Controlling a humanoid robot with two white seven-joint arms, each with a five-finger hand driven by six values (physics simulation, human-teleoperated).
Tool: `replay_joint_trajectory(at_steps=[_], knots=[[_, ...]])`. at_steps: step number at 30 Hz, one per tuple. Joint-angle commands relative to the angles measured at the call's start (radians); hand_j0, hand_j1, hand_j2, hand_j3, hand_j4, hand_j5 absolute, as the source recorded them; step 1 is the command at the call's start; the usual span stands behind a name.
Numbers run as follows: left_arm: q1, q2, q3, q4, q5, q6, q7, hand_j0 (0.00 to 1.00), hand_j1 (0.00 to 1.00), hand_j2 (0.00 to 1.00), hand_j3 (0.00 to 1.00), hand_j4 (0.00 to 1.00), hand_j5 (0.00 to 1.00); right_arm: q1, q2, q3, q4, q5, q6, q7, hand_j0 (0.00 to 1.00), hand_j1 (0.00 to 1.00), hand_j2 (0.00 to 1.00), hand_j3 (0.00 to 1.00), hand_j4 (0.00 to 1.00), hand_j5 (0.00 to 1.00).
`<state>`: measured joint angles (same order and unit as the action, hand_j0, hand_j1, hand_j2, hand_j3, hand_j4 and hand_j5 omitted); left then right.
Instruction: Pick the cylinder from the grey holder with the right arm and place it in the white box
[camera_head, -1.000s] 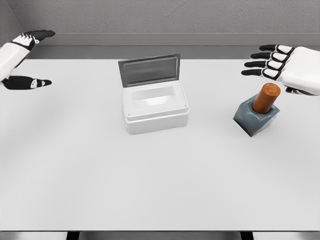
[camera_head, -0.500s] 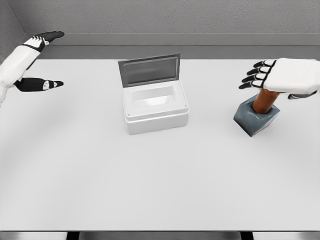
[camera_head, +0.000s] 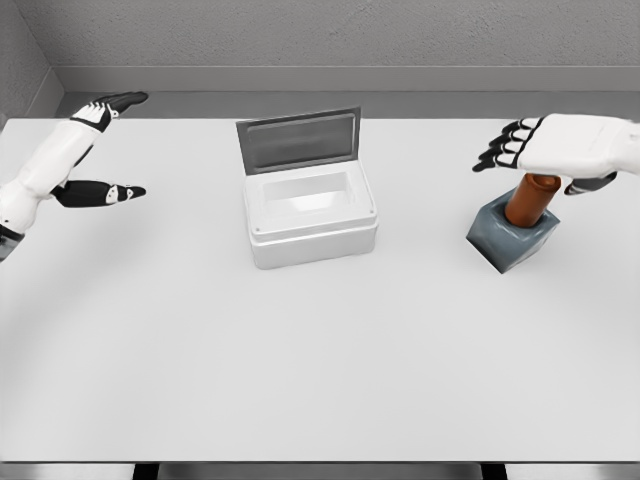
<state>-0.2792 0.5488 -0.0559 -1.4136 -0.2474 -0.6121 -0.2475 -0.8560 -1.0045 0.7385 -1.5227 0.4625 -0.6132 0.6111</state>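
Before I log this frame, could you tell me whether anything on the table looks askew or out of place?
Only the grey holder stands out: it sits turned diagonally to the table edge, and the orange cylinder in it leans right. The white box sits upright with its lid open. Nothing looks spilled or damaged.

Head cam, high, looks down on table (camera_head: 300, 350).

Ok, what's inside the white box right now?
The white box stands open, lid up at the back, and the visible interior holds nothing. The near wall hides the front of its floor. The orange cylinder sits in the grey holder, under the open right hand.
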Motion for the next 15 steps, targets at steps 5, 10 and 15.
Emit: replay_joint_trajectory(at_steps=[5,10,15], knots=[[-0.002,0.005,0.001,-0.001,0.008,0.001,0.001,1.0,1.0,1.0,1.0,1.0,1.0,0.0,0.006,0.041,0.004,0.013,0.002,0.0,0.99,0.99,0.99,0.99,0.99,0.99],[-0.017,0.008,-0.016,0.048,0.01,0.001,0.007,1.0,1.0,1.0,1.0,1.0,1.0,0.002,0.046,0.045,0.047,0.034,0.002,0.0,0.98,0.98,0.98,0.98,0.98,0.98],[-0.075,0.1,-0.235,0.048,0.299,0.001,0.007,1.0,1.0,1.0,1.0,1.0,1.0,0.002,0.046,0.045,0.049,0.054,0.002,0.0,0.94,0.94,0.94,0.94,0.94,0.94]])
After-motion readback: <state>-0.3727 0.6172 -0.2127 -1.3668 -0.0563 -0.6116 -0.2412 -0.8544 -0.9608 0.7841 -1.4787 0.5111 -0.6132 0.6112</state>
